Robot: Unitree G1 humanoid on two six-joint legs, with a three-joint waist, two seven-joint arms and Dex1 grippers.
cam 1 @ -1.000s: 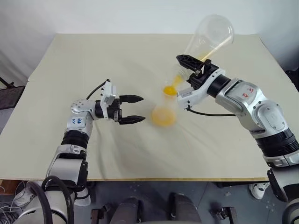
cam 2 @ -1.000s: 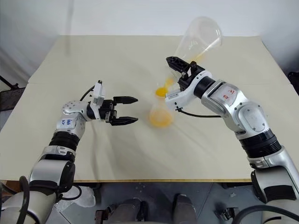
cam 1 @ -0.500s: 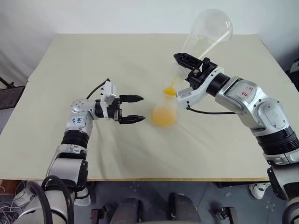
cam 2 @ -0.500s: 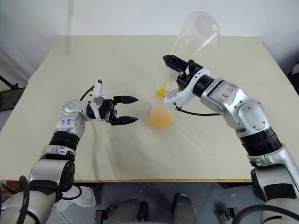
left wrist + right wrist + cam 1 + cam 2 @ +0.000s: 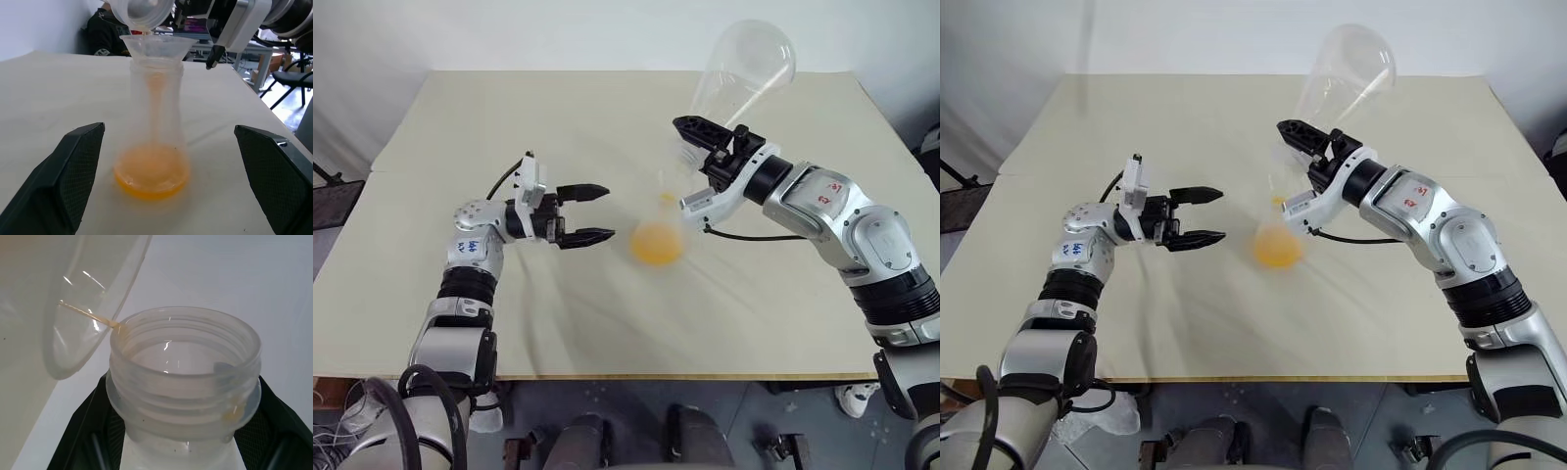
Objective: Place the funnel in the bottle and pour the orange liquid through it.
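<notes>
Near the middle of the bench [image 5: 509, 127], the bottle [image 5: 152, 142] with the funnel [image 5: 155, 45] is flanked at nine o'clock by the spread left gripper [image 5: 597, 213], while an upturned flask [image 5: 734, 83] is pinched at two o'clock by the right gripper [image 5: 700, 147], orange liquid [image 5: 656, 245] pooled in the bottle.

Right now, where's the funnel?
The funnel sits in the neck of the bottle, mid-table between the open left gripper and the right gripper, just under the mouth of the tipped pouring flask.
</notes>
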